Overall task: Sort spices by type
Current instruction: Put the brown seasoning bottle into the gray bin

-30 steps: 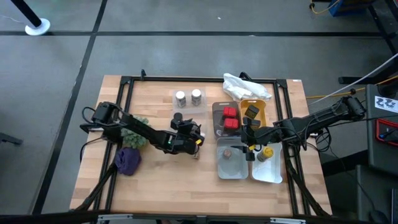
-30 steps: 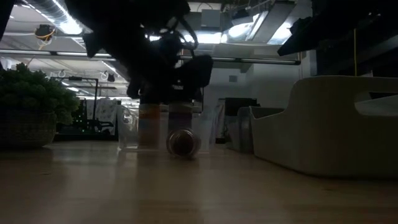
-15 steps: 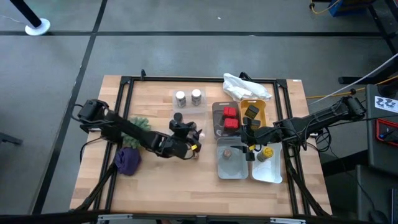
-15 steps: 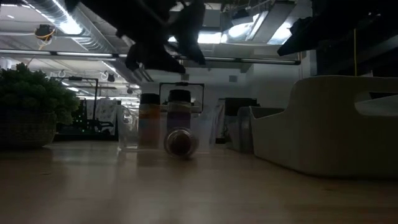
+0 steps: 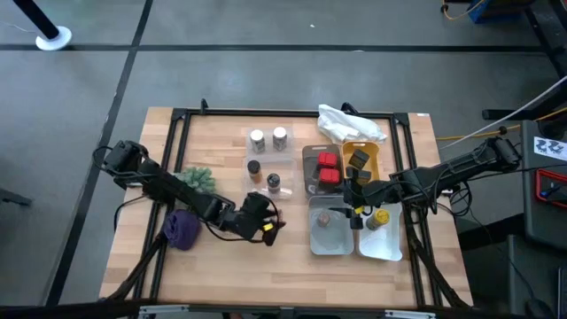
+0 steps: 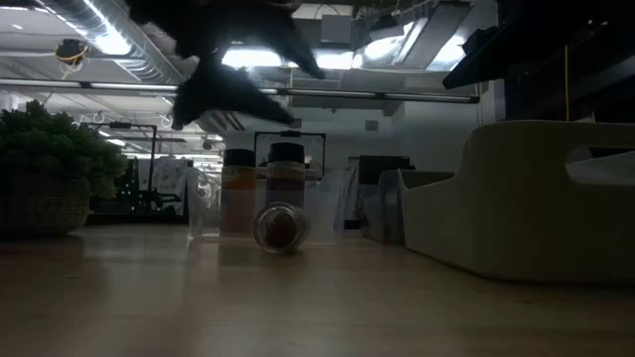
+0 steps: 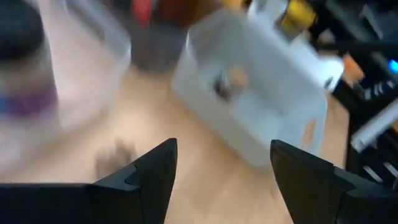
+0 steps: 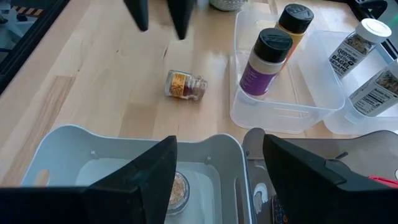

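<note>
Left gripper [image 5: 266,228] over bare wood with fingers apart and empty, right gripper [image 5: 358,208] above the grey tray [image 5: 330,240] also spread and empty, two dark-capped jars [image 5: 263,175] upright in the clear bin [image 8: 286,106], one small jar [image 8: 184,85] on its side nearby.

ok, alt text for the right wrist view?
Two dark-capped spice jars stand in a clear tray, with a small jar lying on its side on the wooden table beside it. The right gripper's open fingers frame a grey bin below.
</note>
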Controlling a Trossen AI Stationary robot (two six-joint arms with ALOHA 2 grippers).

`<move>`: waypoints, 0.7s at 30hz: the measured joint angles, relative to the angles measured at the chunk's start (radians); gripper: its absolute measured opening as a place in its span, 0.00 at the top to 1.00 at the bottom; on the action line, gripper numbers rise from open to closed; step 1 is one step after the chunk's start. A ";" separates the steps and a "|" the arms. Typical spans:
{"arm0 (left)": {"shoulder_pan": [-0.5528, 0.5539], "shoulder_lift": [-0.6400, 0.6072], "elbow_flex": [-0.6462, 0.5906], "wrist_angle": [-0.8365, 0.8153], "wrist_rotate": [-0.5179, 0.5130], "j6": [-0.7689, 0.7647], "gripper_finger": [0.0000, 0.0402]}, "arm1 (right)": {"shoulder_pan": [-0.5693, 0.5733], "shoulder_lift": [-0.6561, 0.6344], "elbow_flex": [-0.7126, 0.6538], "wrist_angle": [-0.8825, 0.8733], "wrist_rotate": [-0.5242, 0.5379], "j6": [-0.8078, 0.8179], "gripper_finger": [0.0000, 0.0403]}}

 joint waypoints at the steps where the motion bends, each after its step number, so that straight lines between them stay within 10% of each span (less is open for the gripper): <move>1: 0.000 0.000 0.000 -0.027 0.038 -0.047 0.40 | 0.000 0.000 0.000 0.000 0.000 0.000 0.41; 8: 0.029 0.000 0.000 -0.200 0.230 -0.312 0.40 | 0.000 0.000 0.000 0.000 0.000 0.000 0.41; 21: 0.125 0.047 0.000 -0.239 0.271 -0.358 0.40 | 0.000 0.000 0.000 0.000 0.000 0.000 0.41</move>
